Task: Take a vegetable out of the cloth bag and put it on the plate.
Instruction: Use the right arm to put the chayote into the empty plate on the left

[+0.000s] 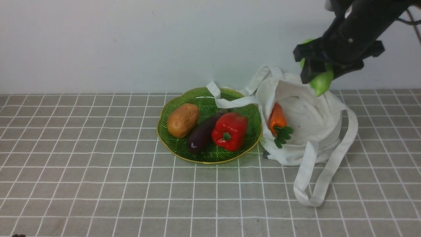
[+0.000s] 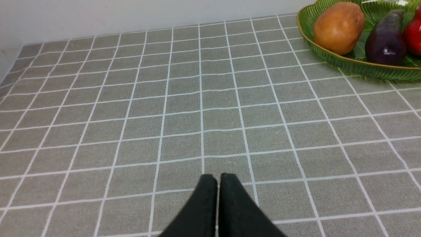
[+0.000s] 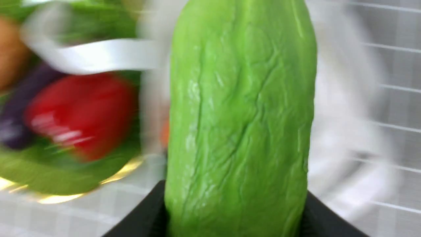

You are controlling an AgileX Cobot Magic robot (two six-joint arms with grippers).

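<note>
My right gripper (image 1: pixel 317 70) is shut on the light green vegetable (image 1: pixel 321 82) and holds it in the air above the open mouth of the white cloth bag (image 1: pixel 309 128). In the right wrist view the vegetable (image 3: pixel 240 125) fills the middle between the black fingers (image 3: pixel 144 214). The green glass plate (image 1: pixel 171 143) with a gold rim sits left of the bag and holds a potato (image 1: pixel 183 120), an eggplant (image 1: pixel 202 135) and a red bell pepper (image 1: pixel 229 131). My left gripper (image 2: pixel 218 179) is shut and empty over the tiled table.
An orange carrot (image 1: pixel 277 120) with green leaves lies in the bag's mouth. One bag strap (image 1: pixel 230 100) lies across the plate's back; another (image 1: pixel 324 177) loops toward the table's front. The wall is close behind. The plate (image 2: pixel 352 64) shows in the left wrist view.
</note>
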